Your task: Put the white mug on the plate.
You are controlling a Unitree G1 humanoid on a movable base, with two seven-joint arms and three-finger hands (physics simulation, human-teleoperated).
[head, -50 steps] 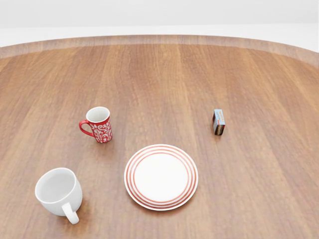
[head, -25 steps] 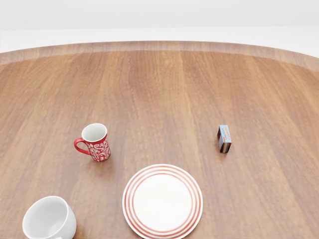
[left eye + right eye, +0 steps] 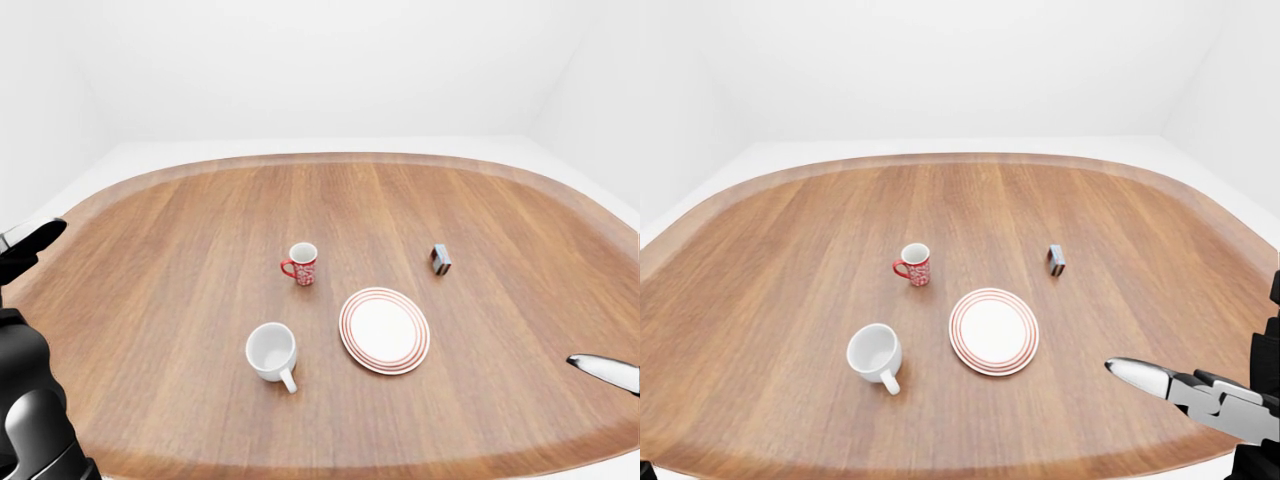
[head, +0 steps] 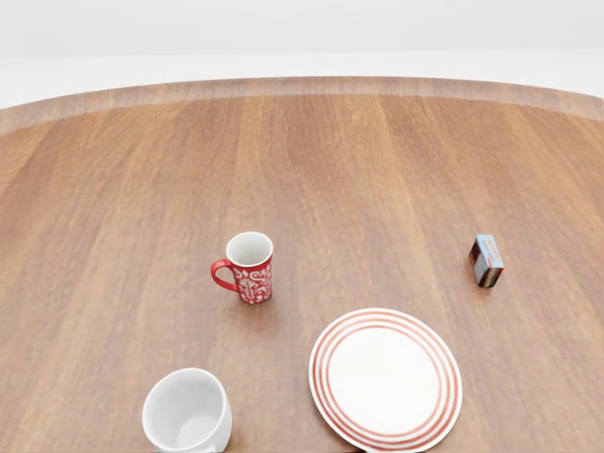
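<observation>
Wooden surface: oval, brown grain, paler band at its rim, white room around it.

White mug: upright on the surface, left of the plate in the left-eye view, near it but apart; handle turned toward the view's bottom right. No hand touches it.

Plate: white with red rings, flat on the surface, nothing on it.

Red mug: white patterning, upright, above and between the white mug and the plate in the head view; handle to the view's left.

Small box: blue and red, on edge, well to the plate's upper right.

Left hand: dark, at the left-eye view's left edge, off the things; finger spread cannot be told.

Right hand: silver fingertip pointing left at the right-eye view's lower right, holding nothing; spread cannot be told.
</observation>
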